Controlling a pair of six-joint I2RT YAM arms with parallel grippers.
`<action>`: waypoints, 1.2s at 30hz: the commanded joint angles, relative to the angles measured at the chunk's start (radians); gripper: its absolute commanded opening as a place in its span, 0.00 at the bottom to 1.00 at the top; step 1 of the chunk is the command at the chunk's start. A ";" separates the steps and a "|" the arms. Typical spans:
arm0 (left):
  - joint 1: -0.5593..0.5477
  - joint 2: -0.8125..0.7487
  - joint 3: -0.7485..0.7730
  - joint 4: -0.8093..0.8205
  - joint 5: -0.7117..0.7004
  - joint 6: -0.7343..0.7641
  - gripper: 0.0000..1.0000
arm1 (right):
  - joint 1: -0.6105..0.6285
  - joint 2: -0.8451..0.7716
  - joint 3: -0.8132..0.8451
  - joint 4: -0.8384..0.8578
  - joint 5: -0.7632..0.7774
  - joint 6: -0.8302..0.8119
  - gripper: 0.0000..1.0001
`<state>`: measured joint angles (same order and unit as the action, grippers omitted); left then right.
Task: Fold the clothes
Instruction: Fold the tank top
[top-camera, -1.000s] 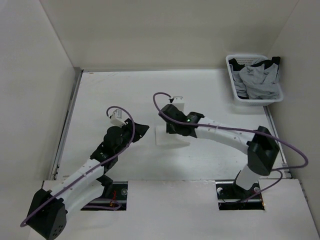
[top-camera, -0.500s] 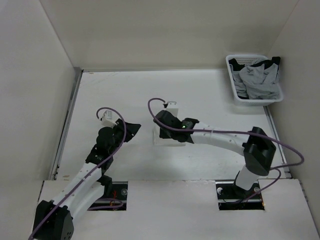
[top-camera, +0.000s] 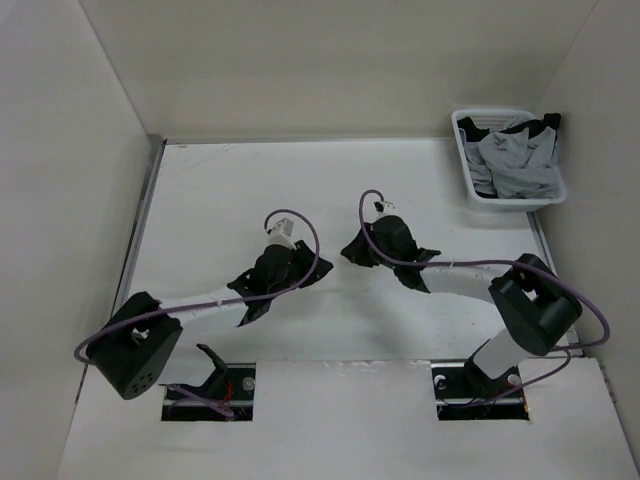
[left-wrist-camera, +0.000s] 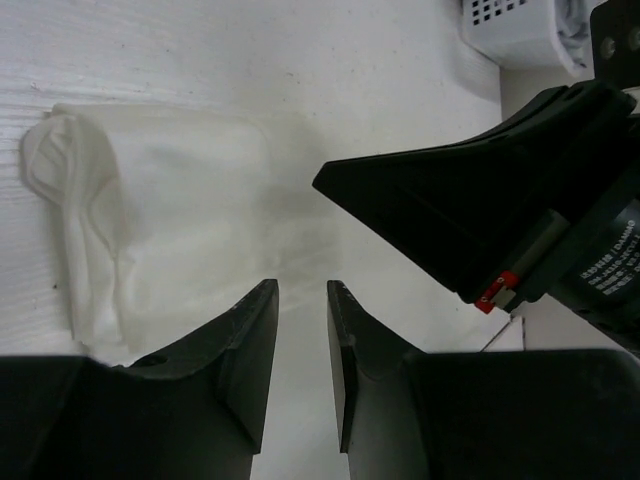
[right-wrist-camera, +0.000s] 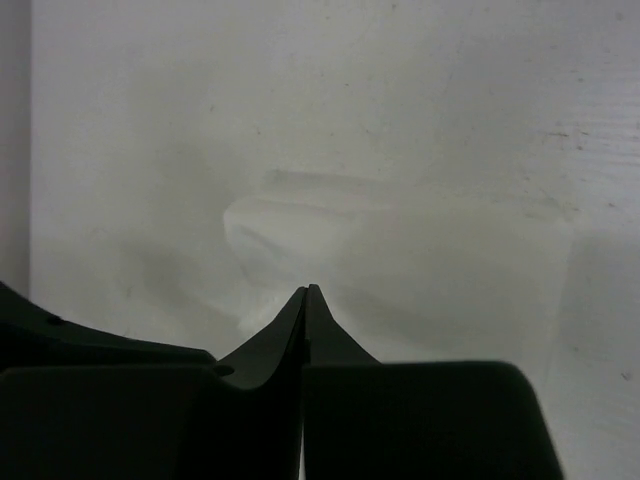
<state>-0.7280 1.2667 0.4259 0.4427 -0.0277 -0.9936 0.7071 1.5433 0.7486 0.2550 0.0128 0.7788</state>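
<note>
The clothes (left-wrist-camera: 170, 230) are one white garment lying folded flat on the white table, its bunched edge to the left in the left wrist view. My left gripper (left-wrist-camera: 302, 285) hovers just off its near edge, open by a narrow gap with only table between the fingers. In the right wrist view the clothes (right-wrist-camera: 420, 255) lie just past my right gripper (right-wrist-camera: 308, 288), whose jaws are pressed shut with nothing visible between them. From above, the left gripper (top-camera: 297, 262) and right gripper (top-camera: 358, 250) face each other across the table's middle. The white cloth hardly shows there.
A white slatted basket (top-camera: 462, 150) holding grey and black garments stands at the back right corner, also in the left wrist view as the basket (left-wrist-camera: 510, 30). White walls close in the table on three sides. The right arm's purple cable loops above its wrist.
The left arm has swung right and stretched low across the table toward the middle. The right gripper has turned and dipped a little by the garment, opening briefly and shutting again.
</note>
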 joint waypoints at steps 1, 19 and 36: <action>-0.004 0.058 0.033 0.116 -0.043 0.001 0.24 | -0.024 0.061 -0.006 0.295 -0.166 0.046 0.00; -0.014 0.115 -0.119 0.093 -0.098 -0.019 0.24 | -0.153 0.386 0.104 0.495 -0.304 0.131 0.03; 0.049 -0.438 -0.055 -0.395 -0.321 0.219 0.45 | -0.241 -0.165 -0.034 0.288 -0.177 -0.004 0.31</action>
<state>-0.7219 0.8825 0.3210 0.1638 -0.2768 -0.8818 0.4862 1.4826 0.7471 0.6159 -0.2562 0.8524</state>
